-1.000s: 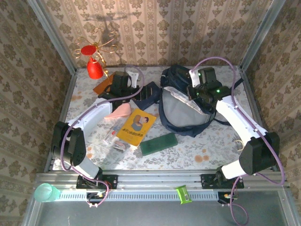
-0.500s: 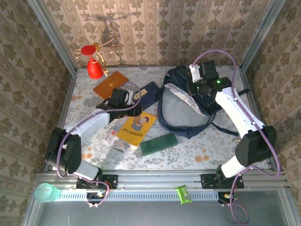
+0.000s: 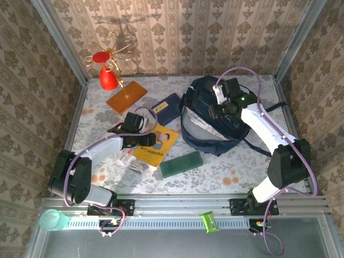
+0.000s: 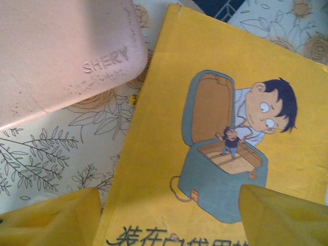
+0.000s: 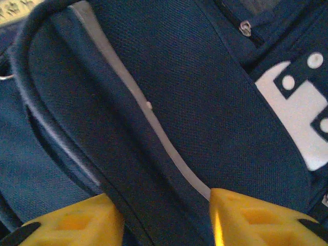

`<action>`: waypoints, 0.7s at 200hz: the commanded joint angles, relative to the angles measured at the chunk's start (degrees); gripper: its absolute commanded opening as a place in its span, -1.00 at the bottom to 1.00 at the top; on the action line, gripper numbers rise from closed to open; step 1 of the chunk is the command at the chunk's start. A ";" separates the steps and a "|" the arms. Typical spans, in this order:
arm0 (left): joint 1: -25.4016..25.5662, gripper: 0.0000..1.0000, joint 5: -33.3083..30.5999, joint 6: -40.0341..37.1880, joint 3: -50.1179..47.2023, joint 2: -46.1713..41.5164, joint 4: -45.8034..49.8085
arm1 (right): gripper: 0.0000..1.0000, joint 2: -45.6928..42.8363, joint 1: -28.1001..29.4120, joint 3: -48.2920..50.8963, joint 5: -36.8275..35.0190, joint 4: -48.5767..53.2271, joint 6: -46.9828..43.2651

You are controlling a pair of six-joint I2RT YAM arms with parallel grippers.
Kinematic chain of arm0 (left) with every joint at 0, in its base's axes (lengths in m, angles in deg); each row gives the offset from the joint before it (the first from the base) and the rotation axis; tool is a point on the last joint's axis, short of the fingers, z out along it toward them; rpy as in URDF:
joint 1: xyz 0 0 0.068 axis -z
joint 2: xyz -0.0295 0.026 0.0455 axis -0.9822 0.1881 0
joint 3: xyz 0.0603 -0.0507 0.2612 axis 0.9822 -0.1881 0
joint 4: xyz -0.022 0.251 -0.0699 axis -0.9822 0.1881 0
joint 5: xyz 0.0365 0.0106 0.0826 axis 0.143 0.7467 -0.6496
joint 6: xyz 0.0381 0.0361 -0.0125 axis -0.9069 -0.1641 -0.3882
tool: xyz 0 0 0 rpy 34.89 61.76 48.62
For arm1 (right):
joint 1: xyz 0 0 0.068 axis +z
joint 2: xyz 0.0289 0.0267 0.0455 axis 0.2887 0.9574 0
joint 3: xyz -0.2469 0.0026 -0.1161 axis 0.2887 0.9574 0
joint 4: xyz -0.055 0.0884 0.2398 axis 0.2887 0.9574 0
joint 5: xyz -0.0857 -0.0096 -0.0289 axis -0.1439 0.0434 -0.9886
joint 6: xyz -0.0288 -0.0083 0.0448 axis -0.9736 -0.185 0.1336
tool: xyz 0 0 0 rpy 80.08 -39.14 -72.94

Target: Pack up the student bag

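The left gripper, jaws apart, hovers over the yellow picture book, likely to pick it up, while the right gripper, also apart, straddles the rim of the student bag.

The floral table carries the student bag at right centre, a red lamp with an orange-brown base upper left, and a navy booklet, yellow picture book and green case mid-frame.
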 commanded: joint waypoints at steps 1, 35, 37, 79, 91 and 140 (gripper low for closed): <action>-1.06 0.43 3.31 -0.08 2.02 2.90 -1.56 | 0.12 -5.20 3.58 0.93 -5.21 -2.30 2.12; -1.86 0.43 3.80 -0.56 3.99 7.39 -2.44 | 0.48 -6.97 14.75 7.88 5.50 -8.99 14.45; -2.00 0.43 3.88 -0.61 4.00 7.52 -2.58 | 0.50 -6.86 15.59 8.20 5.80 -9.38 15.19; -2.16 0.43 4.60 -1.45 4.66 9.81 -3.58 | 0.58 -1.37 26.85 12.64 4.99 -16.23 28.90; -2.17 0.43 4.79 -1.99 5.05 10.62 -3.21 | 0.59 0.57 27.93 13.03 4.95 -18.39 32.85; -2.23 0.42 5.73 -2.42 4.36 11.25 -3.03 | 0.53 9.02 28.99 13.63 5.96 -27.24 45.27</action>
